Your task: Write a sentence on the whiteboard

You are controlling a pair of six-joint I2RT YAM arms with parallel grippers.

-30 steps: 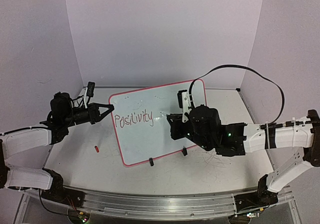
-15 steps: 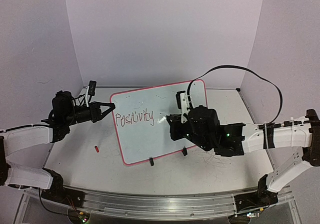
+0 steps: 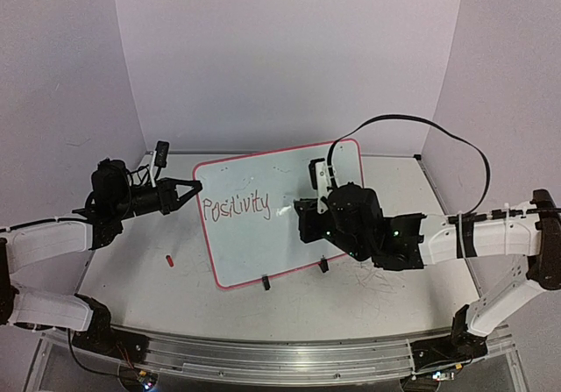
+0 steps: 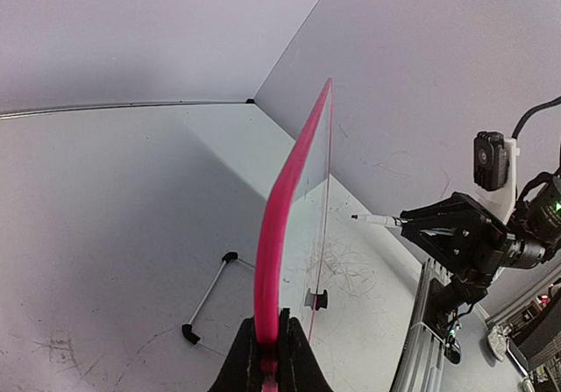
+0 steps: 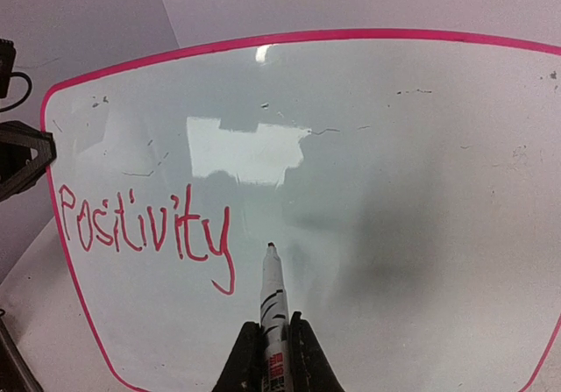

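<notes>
Scuffed white table (image 3: 131,278) under everything. Whiteboard (image 3: 263,252) propped up near table centre, glossy white, thin red-pink rim, rounded corners, faint smudges and a glare patch on the face. Seen edge-on from the left wrist (image 4: 279,199), rim bowed.

Right gripper (image 5: 274,326) at 3 o'clock of the writing, in front of the board face, jaws narrow and clamped on the marker (image 5: 273,295). Fingers hidden under the wrist body in the top view.

Left gripper (image 3: 191,187) at the board's 10 o'clock corner, jaws pinched tight on the red-pink rim, same grip plain in the wrist view (image 4: 266,357).

Marker barrel pointing toward 12 o'clock in the right wrist view, tip just beside the board face, right of the last letter; contact not clear.

Sentence (image 5: 140,230) on the board's left half, at 9 o'clock of centre: red-purple handwriting, only "Positivity" written, one line, long tail on the y.

Two black clip feet (image 3: 266,282) along the board's 6 o'clock edge.

Small red piece (image 3: 169,260) on the table at 8 o'clock of the board, apart from it.
</notes>
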